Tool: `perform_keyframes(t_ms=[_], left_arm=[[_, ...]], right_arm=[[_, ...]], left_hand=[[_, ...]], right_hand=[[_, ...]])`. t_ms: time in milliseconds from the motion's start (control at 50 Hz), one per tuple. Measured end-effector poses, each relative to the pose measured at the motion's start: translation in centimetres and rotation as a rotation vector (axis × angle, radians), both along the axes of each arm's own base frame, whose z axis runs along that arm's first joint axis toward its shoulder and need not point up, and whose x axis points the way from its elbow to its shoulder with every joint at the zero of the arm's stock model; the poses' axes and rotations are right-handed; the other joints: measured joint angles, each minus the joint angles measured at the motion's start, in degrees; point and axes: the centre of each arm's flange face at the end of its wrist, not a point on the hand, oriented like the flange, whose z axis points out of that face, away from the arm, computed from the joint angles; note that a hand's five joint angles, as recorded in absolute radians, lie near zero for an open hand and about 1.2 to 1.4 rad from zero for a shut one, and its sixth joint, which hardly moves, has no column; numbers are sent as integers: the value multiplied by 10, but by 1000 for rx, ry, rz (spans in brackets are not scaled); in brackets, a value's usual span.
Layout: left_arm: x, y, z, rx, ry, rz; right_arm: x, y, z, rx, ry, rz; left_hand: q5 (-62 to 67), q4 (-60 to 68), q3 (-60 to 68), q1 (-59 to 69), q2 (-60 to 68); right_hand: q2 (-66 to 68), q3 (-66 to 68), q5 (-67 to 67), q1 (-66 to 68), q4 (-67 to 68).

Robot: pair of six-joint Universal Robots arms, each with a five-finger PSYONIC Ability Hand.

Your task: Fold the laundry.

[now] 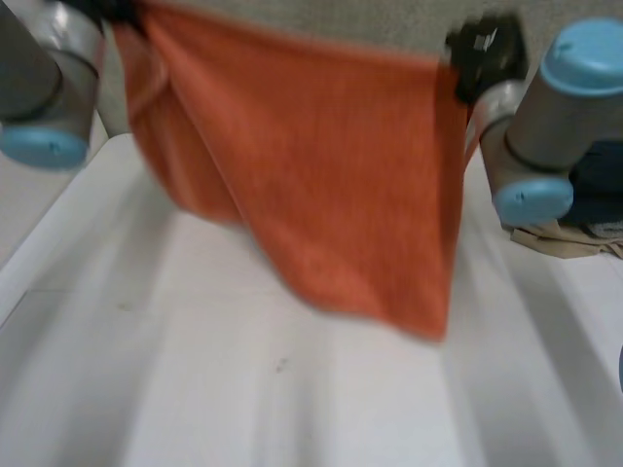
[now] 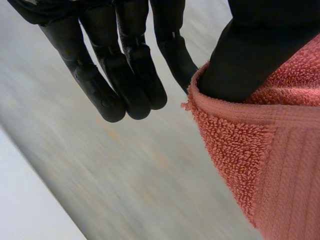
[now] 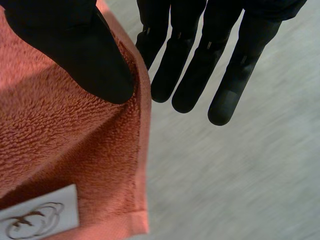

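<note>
The towel (image 1: 321,175) is hanging in the air above the counter (image 1: 243,389). It is stretched by its top edge between the two hands, and its lower corner is dangling over the counter's middle.

The left hand (image 2: 125,75) is gripping one top corner. Its thumb (image 2: 250,55) is pressing into the terry just behind the hem, and its fingers are pointing straight out beside the cloth.

The right hand (image 1: 484,49) is gripping the other top corner. In the right wrist view its thumb (image 3: 85,55) is bearing down on the towel next to the hem. One finger is tucking in behind the edge and the rest are reaching straight past it. A white label (image 3: 40,215) with a looping mark is sitting on the towel near the hem, beyond the thumb's tip.

The spread towel is screening the far part of the counter from the head view. At the counter's right edge a beige cloth (image 1: 565,238) is lying crumpled, well apart from the towel. A dark blue thing (image 1: 599,175) is sitting just behind it, partly hidden by the right arm (image 1: 555,126).
</note>
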Motion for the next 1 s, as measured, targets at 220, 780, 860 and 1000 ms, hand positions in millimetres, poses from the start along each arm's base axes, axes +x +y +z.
perform_keyframes(t_ms=[220, 780, 860, 1000], left_arm=[[27, 27, 63, -151, 145, -3], [64, 32, -232, 611, -298, 53], [64, 32, -227, 613, -297, 59], [60, 34, -220, 612, -259, 43]], right_arm=[[-1, 15, 88, -275, -65, 43], [-24, 71, -169, 627, 280, 230], [-29, 67, -175, 717, 233, 199], [-44, 63, -169, 824, 120, 82]], left_hand=[[0, 0, 0, 0, 0], [0, 0, 0, 0, 1], [0, 0, 0, 0, 1], [0, 0, 0, 0, 1]], right_hand=[[0, 0, 1, 0, 0], [-20, -25, -21, -3, -25], [-138, -143, -141, -91, -139], [-284, -289, -306, -240, -296]])
